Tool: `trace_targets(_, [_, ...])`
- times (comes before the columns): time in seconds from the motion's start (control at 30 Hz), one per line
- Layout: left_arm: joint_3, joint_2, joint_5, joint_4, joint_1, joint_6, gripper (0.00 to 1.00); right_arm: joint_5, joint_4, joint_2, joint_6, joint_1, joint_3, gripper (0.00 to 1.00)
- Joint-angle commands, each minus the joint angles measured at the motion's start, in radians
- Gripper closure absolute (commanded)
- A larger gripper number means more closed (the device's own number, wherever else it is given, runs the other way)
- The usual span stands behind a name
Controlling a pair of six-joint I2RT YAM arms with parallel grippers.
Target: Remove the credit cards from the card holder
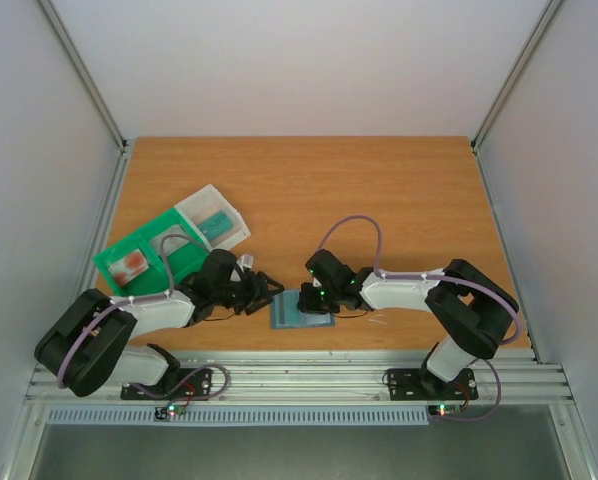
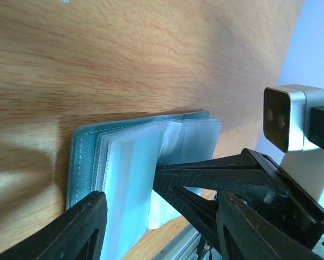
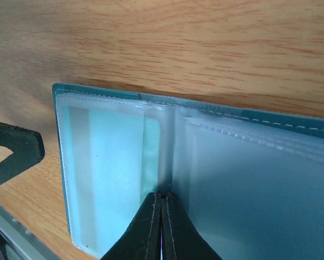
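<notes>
The slate-blue card holder (image 1: 301, 309) lies open near the table's front edge, its clear sleeves up (image 2: 124, 162) (image 3: 248, 179). A pale credit card (image 3: 105, 168) shows through the sleeve of the left leaf (image 2: 130, 184); no card lies outside the holder. My right gripper (image 3: 161, 196) is shut, with its tips pressed on the fold between the two leaves and nothing visible between them (image 1: 315, 299) (image 2: 157, 176). My left gripper (image 2: 162, 227) is open just left of the holder (image 1: 269, 290); one of its fingers (image 2: 83, 227) overlaps the left leaf's outer edge.
A green tray (image 1: 144, 262) with a clear box (image 1: 216, 222) stands behind the left arm. The metal rail at the table's front edge (image 1: 299, 375) runs right below the holder. The right wrist's camera block (image 2: 289, 116) hangs close beside my left gripper.
</notes>
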Motion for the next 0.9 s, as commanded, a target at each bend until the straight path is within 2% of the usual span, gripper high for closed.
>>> trace_targets(0.0, [-0.009,0.04,0.023,0.069,-0.005,0.014,0.44,0.056,-0.051,0.027,0.008,0.008,-0.038,0.95])
trace_targets(0.33, [-0.011,0.082,0.042,0.138,-0.006,-0.008,0.44,0.044,-0.033,0.028,0.014,0.009,-0.043,0.95])
trace_targets(0.7, [0.005,0.047,0.031,0.111,-0.032,-0.021,0.46,0.031,0.004,0.023,0.026,0.009,-0.057,0.95])
trace_targets(0.87, [0.028,0.042,0.021,0.101,-0.07,-0.029,0.51,0.013,0.049,0.014,0.032,0.008,-0.078,0.95])
